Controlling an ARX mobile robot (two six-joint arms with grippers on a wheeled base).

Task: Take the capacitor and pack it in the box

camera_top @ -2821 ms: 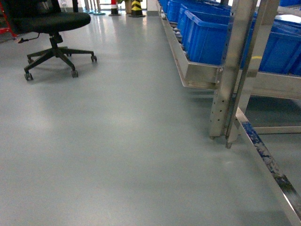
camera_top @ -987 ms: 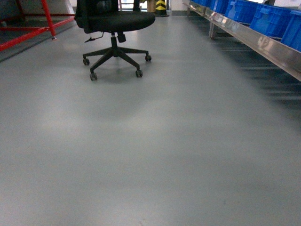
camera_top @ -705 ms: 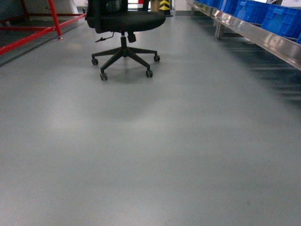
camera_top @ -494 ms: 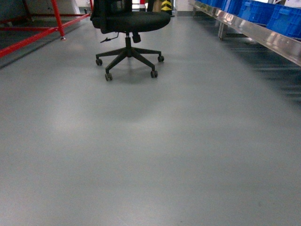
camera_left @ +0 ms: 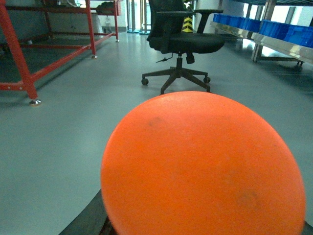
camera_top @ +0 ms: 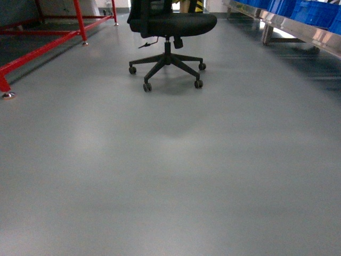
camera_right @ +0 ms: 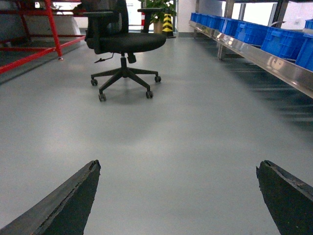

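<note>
An orange-red rounded capacitor (camera_left: 203, 166) fills most of the left wrist view, right up against the camera. It sits in my left gripper (camera_left: 200, 227), which appears shut on it. One dark finger (camera_left: 90, 220) peeks out at the capacitor's lower left, and a bit of the other at the lower right. My right gripper (camera_right: 178, 165) is open above bare grey floor, with nothing between its dark fingertips (camera_right: 83, 191). The box is out of view. The head view shows neither gripper.
A black office chair (camera_top: 170, 32) on castors stands ahead on the grey floor. A red metal frame (camera_top: 42, 45) runs along the left. A steel rack with blue bins (camera_top: 298, 13) lines the right side.
The head view has swung left. The chair has slid from the left to the upper middle, the red frame has come in at the left, and the bin rack has drifted to the right edge.
</note>
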